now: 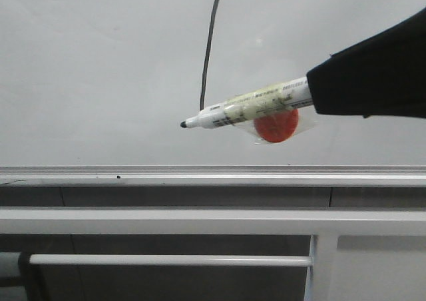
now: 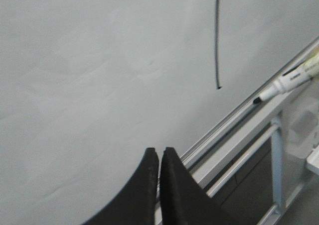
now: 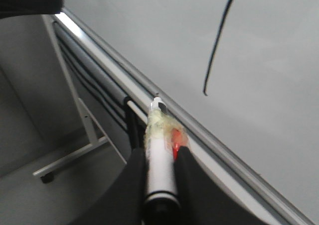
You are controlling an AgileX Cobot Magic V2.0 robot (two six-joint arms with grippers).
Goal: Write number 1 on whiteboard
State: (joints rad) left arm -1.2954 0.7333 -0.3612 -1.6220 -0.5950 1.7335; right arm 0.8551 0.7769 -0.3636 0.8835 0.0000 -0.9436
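Note:
The whiteboard fills the upper front view, edged below by a silver rail. The number 1 is a thin black stroke on it, ending with a small hook; it also shows in the left wrist view and the right wrist view. My right gripper is shut on the white black-tipped marker pen with a red disc. The pen tip sits just left of and below the stroke's end, off the board in the right wrist view. My left gripper is shut and empty near the rail.
White metal bars of the board's stand run below the rail, with a vertical post at the right. In the right wrist view a stand leg reaches down to the floor.

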